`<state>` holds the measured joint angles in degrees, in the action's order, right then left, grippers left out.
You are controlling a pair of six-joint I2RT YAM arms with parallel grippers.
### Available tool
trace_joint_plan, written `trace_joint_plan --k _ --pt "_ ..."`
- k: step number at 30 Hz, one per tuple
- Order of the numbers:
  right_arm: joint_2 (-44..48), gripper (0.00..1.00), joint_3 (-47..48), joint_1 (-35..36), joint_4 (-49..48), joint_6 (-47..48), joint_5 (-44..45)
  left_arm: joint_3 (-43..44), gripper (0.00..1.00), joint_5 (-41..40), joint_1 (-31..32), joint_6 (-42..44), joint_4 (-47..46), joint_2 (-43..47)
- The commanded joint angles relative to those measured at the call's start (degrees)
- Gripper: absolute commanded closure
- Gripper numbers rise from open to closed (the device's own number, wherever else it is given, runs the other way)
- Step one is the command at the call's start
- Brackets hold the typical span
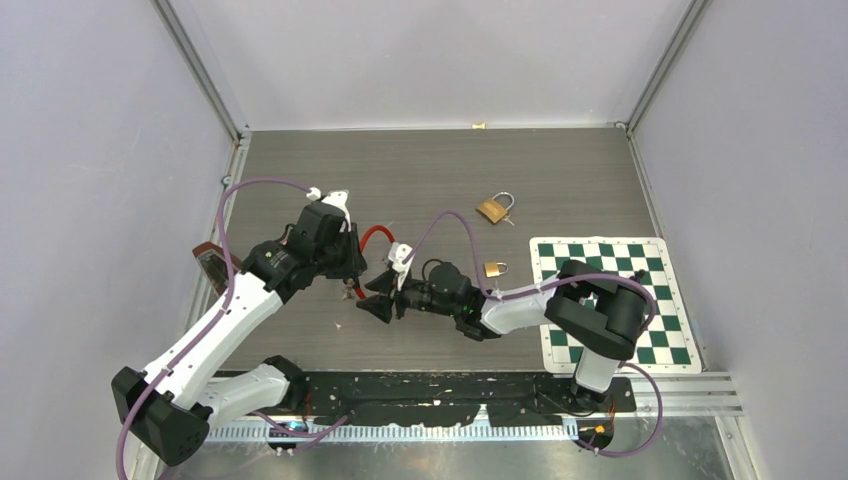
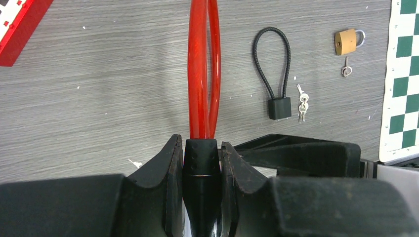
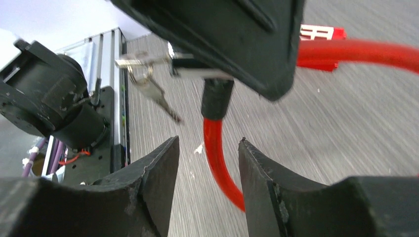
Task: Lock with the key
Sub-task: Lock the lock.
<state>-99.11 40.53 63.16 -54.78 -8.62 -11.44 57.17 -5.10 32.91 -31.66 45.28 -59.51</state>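
- Left gripper (image 2: 200,148) clenched on the black body of the red looped cable lock (image 2: 199,74), above the grey wood-grain tabletop (image 2: 99,98).
- Right gripper (image 3: 209,144) released — jaws astride the red cable, not pinching.
- Silver keys on a ring (image 3: 148,89) dangle at the lock body.

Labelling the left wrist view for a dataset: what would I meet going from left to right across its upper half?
red box corner → red cable lock → black cable lock → pair of keys → brass padlock → checkered mat
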Motion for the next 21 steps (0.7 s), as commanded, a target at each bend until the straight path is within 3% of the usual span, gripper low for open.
trace_joint_plan --k 1,5,9,11,14,17,21 --pt "-2.02 0.46 4.03 1.18 -7.94 2.59 -0.17 0.08 1.00 1.22 0.01 -1.20 -1.85 0.42" --pt "-4.13 0.48 5.25 1.35 -8.42 2.79 0.23 0.10 1.00 1.58 -0.01 -1.52 -1.86 0.45" --pt "-4.91 0.66 5.65 1.40 -8.21 3.46 1.88 0.49 1.00 1.70 0.05 -1.68 -1.45 0.67" --pt "-5.03 0.70 5.36 1.37 -8.18 3.89 2.39 0.79 1.00 1.59 0.03 -1.58 -1.26 0.92" --pt "-5.00 0.67 4.65 1.38 -8.29 4.45 2.85 1.16 1.00 1.53 0.05 -1.39 -1.15 0.98" --pt "-4.88 0.56 4.48 1.41 -7.89 5.15 2.82 1.19 1.00 1.78 0.01 -1.50 -1.33 0.88" --pt "-4.71 0.53 3.61 1.37 -6.67 7.44 1.99 1.43 1.00 1.63 0.04 -1.35 -1.33 0.85"
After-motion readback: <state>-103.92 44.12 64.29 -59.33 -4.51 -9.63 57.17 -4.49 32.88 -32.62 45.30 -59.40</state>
